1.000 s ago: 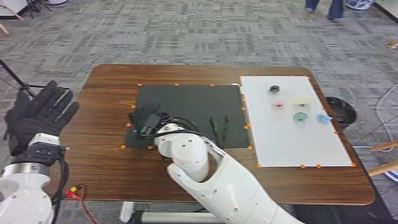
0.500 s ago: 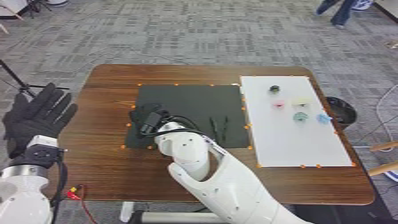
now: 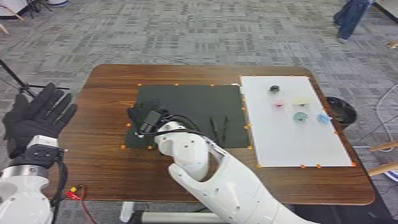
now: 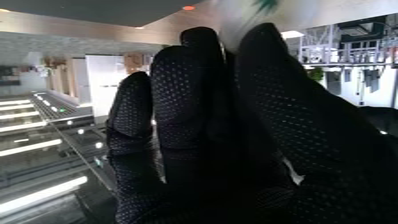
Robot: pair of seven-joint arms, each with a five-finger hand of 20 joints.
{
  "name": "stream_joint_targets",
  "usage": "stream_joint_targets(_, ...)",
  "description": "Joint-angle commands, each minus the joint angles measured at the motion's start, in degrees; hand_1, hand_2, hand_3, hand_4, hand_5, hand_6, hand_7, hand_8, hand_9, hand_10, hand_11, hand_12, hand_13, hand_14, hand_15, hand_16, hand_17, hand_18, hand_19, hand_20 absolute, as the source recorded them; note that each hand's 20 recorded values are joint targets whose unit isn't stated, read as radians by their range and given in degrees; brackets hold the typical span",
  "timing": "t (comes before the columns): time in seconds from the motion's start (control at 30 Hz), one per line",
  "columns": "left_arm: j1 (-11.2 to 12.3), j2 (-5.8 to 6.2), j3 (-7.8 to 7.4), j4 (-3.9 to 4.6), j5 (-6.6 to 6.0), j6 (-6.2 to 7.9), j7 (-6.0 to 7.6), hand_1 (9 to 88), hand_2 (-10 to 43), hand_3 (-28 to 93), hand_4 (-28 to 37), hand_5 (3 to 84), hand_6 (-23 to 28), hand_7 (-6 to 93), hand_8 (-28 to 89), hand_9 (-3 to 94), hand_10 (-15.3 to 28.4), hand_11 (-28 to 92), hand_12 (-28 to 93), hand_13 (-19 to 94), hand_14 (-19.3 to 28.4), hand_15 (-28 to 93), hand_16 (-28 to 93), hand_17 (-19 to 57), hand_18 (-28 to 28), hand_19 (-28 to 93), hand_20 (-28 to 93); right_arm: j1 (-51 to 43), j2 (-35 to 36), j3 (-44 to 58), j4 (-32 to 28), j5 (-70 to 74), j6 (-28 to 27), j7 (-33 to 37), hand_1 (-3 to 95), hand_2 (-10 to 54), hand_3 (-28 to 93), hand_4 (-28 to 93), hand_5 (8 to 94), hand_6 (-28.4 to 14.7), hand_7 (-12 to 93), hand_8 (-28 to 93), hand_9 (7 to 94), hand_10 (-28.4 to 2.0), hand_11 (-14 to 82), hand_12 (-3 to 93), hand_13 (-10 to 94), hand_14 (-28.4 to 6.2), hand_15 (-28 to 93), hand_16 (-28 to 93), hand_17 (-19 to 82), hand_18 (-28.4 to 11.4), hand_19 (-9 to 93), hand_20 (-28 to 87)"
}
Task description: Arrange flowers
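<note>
We see the flowers on the white board point(image 3: 298, 145) at the right of the table, gathered toward its far half: the pink flower point(image 3: 279, 104) on the left, the pale yellow flower point(image 3: 300, 101) beside it, the green flower point(image 3: 300, 117) nearer us, the blue flower point(image 3: 323, 118) to the right, and a small dark piece point(image 3: 274, 89) farthest off. We judge them very light and soft, their petals easy to crush, so we would take any of them low, by the stem or firm base, with a gentle pinch. Our right hand point(image 3: 145, 112) is over the left part of the dark mat point(image 3: 187, 94), well apart from those flowers, with two slender dark pieces point(image 3: 225, 127) lying to its right. In the wrist view its fingers point(image 4: 178, 95) are long and close together, with the thumb point(image 4: 271, 75) alongside; beyond their tips is a pale see-through shape point(image 4: 233, 12) with green in it, perhaps a bloom or clear vessel, though we cannot fairly say whether they touch it. If it is a vessel, we expect it to be slippery and best held round its middle. Our left hand point(image 3: 40, 117) is off the table's left edge, its fingers straight and slightly apart
</note>
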Motion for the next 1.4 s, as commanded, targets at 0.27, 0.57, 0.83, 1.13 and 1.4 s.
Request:
stream_joint_targets(0.27,0.53,-0.39,0.31,-0.15,-0.41,0.43,0.06,24.5,16.0,69,-28.3,43.1,9.0,9.9,-9,32.8,15.4,21,6,24,15.5,24,-6,-9.0,15.2,40,5,-0.03,0.53,0.28,-0.21,1.16,0.51,0.30,55.1,-9.5,72,-28,69.1,-1.1,18,-2,73.7,-10.1,10.6,28.8,63,-8.6,57,44,30,-22.4,76,37)
stream_joint_targets(0.57,-0.19,-0.21,0.76,0.21,-0.53,0.38,-0.22,24.6,16.2,69,-28.3,43.3,9.6,9.7,-8,32.5,15.7,20,7,24,15.7,24,-6,-9.2,15.0,39,6,-2.09,-1.16,4.49,-2.41,-1.14,-10.47,-13.86,51.4,4.1,75,-27,52.9,-0.6,15,-13,53.6,-9.4,11.4,14.5,51,-8.1,58,40,23,-18.6,71,37)
stream_joint_targets(0.83,0.33,-0.53,0.65,0.06,-0.37,-0.05,-0.61,24.9,16.5,69,-28.3,43.6,10.2,9.3,-8,32.1,16.3,19,8,23,15.8,23,-5,-8.8,14.7,36,7,-1.69,-0.84,3.94,-2.83,-4.17,-14.63,-13.48,47.6,9.3,74,-24,51.2,-1.5,13,-12,48.5,-9.0,9.8,13.2,48,-9.4,60,35,22,-18.5,70,39)
stream_joint_targets(1.13,-0.09,-0.43,0.85,0.16,-0.38,0.14,-0.47,24.9,16.5,69,-28.3,43.5,10.0,9.2,-8,32.3,16.0,19,8,23,15.7,23,-4,-8.9,14.9,37,8,-0.46,-0.05,1.62,-3.15,-3.47,-13.13,-6.32,41.5,9.4,77,-24,57.3,-3.9,12,-12,49.9,-10.4,10.7,12.8,49,-13.2,64,27,22,-20.9,72,40)
stream_joint_targets(1.4,0.44,-0.83,1.23,-0.08,-0.19,-0.46,-1.02,24.7,16.5,69,-28.3,43.2,9.9,9.1,-8,32.0,15.9,18,8,23,15.6,22,-5,-8.9,14.9,36,8,-1.48,2.05,1.85,-5.34,3.42,-4.88,-3.43,40.6,7.6,77,-23,55.9,-2.8,13,-11,48.3,-12.7,10.7,13.2,49,-13.8,65,25,23,-21.5,73,40)
